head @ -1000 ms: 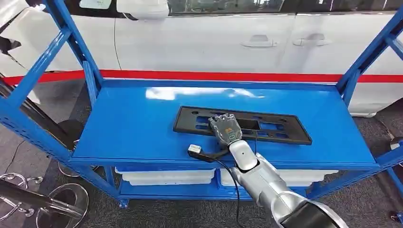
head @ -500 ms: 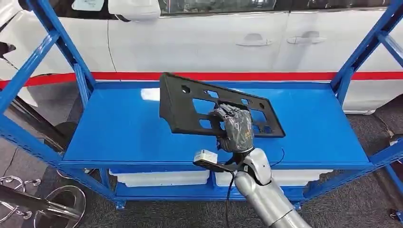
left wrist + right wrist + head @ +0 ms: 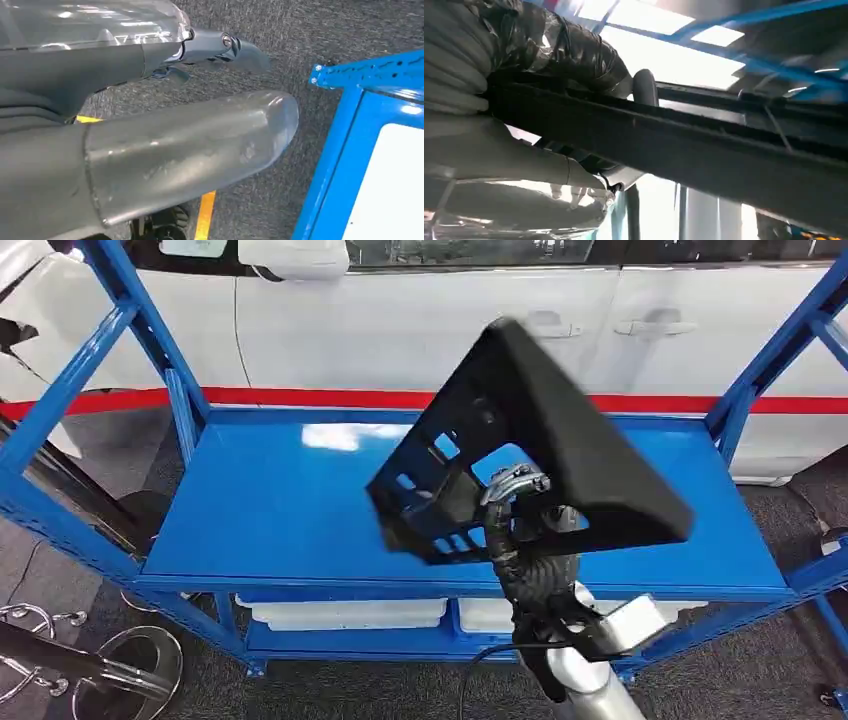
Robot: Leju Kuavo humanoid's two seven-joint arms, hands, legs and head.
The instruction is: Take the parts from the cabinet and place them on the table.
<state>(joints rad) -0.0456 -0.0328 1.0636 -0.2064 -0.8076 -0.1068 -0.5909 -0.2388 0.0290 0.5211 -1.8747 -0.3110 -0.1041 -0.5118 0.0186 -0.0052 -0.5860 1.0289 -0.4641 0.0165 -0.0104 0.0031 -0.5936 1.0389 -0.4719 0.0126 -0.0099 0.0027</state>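
Observation:
A long black plastic part [image 3: 560, 440] with several cut-outs hangs tilted steeply above the blue cabinet shelf [image 3: 270, 500], one end raised toward the car. My right hand [image 3: 520, 510] grips its lower edge from underneath, the wrist turned up. In the right wrist view the fingers [image 3: 549, 45] wrap over the dark bar of the part [image 3: 704, 150]. My left hand [image 3: 190, 145] hangs low beside the cabinet over the carpet, thumb and dark fingers [image 3: 225, 45] apart, holding nothing.
A white car [image 3: 430, 320] with a red stripe stands right behind the cabinet. Blue uprights [image 3: 770, 350] frame both ends of the shelf. White bins [image 3: 345, 612] sit on the lower level. Chrome stool bases [image 3: 130, 660] stand at the lower left. A blue cabinet post [image 3: 340, 150] is near my left hand.
The black part has left the shelf: my right hand lifted it, then swung it up steeply and closer to the camera, with the wrist turning over.

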